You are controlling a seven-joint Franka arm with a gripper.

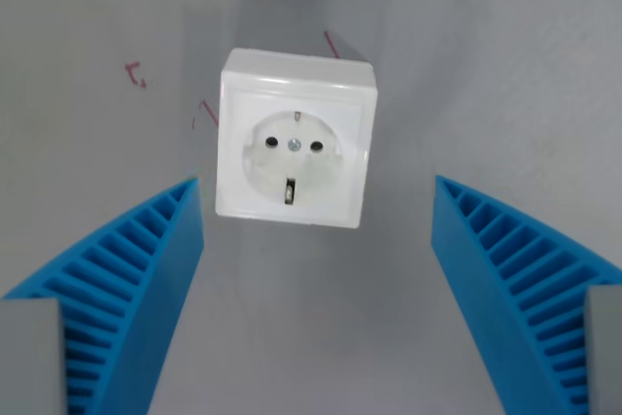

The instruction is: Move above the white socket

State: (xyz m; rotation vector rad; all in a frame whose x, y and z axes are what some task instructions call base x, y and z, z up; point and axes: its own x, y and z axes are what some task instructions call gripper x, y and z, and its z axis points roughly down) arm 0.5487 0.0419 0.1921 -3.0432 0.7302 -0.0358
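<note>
The white socket (294, 138) sits flat on the grey bench (505, 55), face up, in the upper middle of the wrist view and slightly toward the wrist view's left of centre. Its round recess shows two pin holes, a centre screw and an earthing clip. The gripper (316, 269) hangs over the bench with its two blue ribbed fingers (131, 284) spread wide apart and holding nothing; one finger enters from each lower corner of the view, and the socket lies beyond the tips, not between them. The left finger's tip is just beside the socket's lower left corner. Faint red pen marks (136, 75) flank the socket on the bench. The socket appears to be a rigid moulded plastic housing, probably light, with smooth glossy faces that could slip under a pinch. If a hold were needed, the flat opposing side walls would likely serve best. The task calls only for centring overhead, so a short forward travel seems to remain.
</note>
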